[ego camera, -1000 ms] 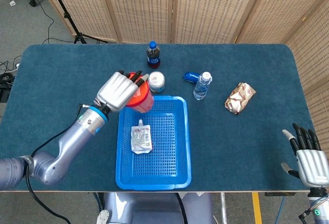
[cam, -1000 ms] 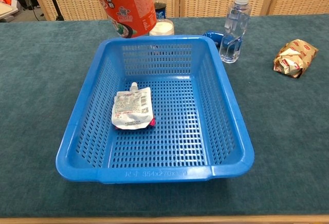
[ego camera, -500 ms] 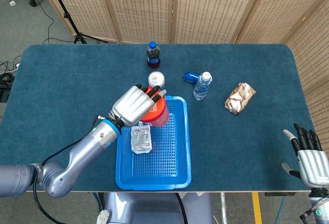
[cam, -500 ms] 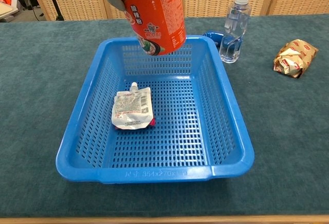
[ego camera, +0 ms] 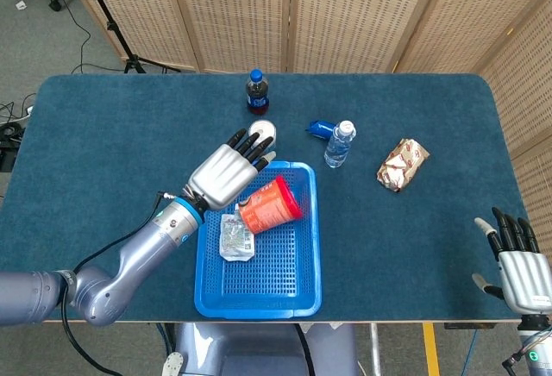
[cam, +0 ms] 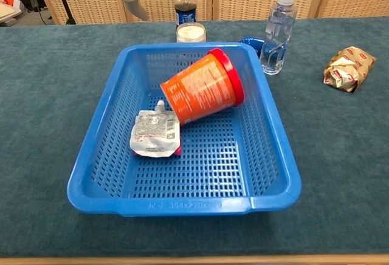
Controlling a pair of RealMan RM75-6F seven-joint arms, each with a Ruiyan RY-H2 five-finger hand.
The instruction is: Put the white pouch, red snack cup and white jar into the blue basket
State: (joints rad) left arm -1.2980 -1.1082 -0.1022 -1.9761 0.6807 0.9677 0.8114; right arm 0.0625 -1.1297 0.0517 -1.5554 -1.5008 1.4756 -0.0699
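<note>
Released since half a second ago, the red snack cup point(cam: 203, 93) now lies tipped on its side inside the blue basket point(cam: 271, 137), red lid toward the far right wall and base just beside the white pouch point(cam: 155, 134), where before it hung upright in the left robot hand point(ego camera: 226, 172) over the basket's far end. That left robot hand now holds nothing, its fingers point(ego camera: 251, 145) spread and stretched above the basket's far left corner, their tips near the white jar point(ego camera: 262, 132). The pouch lies flat on the basket floor toward the left wall, spout pointing away from the chest camera. The white jar stands on the blue surface point(ego camera: 103, 143) just beyond the basket's far rim, with a dark cola bottle point(ego camera: 255, 91) behind it. Farther right stand a clear water bottle point(ego camera: 340, 143) with a small blue object point(ego camera: 320, 128) beside it, then a crumpled snack packet point(ego camera: 402, 164). At the lower right edge the right robot hand point(ego camera: 520, 268) rests with fingers apart, holding nothing.
</note>
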